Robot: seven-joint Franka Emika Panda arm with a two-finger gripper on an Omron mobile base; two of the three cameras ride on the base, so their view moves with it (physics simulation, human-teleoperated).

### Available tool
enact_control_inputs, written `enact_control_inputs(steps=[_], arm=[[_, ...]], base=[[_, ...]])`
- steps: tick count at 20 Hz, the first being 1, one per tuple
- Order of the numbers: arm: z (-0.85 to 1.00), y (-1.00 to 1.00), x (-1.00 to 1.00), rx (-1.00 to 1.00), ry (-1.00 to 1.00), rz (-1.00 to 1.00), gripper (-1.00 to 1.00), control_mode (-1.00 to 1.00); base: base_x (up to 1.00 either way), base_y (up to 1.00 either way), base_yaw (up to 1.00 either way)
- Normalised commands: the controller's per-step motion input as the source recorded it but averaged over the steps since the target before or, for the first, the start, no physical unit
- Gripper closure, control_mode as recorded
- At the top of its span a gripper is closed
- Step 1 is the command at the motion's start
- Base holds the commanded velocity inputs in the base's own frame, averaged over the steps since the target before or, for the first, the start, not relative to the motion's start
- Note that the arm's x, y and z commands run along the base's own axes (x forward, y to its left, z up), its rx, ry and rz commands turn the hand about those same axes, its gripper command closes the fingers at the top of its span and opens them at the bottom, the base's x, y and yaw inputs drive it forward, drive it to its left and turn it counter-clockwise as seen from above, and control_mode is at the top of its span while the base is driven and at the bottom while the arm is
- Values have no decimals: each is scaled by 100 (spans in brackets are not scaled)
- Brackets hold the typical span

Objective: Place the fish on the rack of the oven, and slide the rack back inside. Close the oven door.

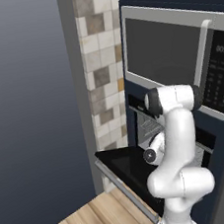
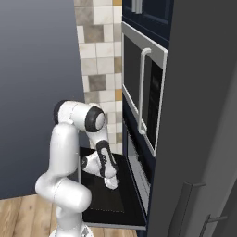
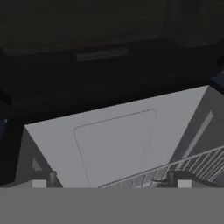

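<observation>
oven door [image 1: 123, 165] down flat, microwave [image 1: 177, 58] above

From behind the arm's left, you are looking forward and down at the oven [image 1: 150, 124] and its dropped oven door [image 1: 125, 167], with the keypad microwave [image 1: 177, 56] above. From behind its right, you are facing the same oven door [image 2: 109, 196] and microwave [image 2: 141, 92] nearly edge-on, so both views are sharing that wall. On the hand, you are sitting close, peering into the cavity past the rack [image 3: 192, 165].
</observation>
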Motion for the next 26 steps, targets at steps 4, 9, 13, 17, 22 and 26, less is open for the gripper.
enact_control_inputs(steps=[4,9,13,17,22,26], arm=[[92,99,-43,-3,-32,0,-100,-100],[100,69,-8,0,-34,-3,-100,-100],[100,34,1,0,-20,-1,-100,-100],[100,34,7,0,-6,0,-100,-100],[100,43,-4,0,0,0,-100,-100],[92,54,-40,0,0,0,-100,-100]], base=[[0,0,0],[0,0,0],[0,0,0],[0,0,0],[0,0,0],[0,0,0]])
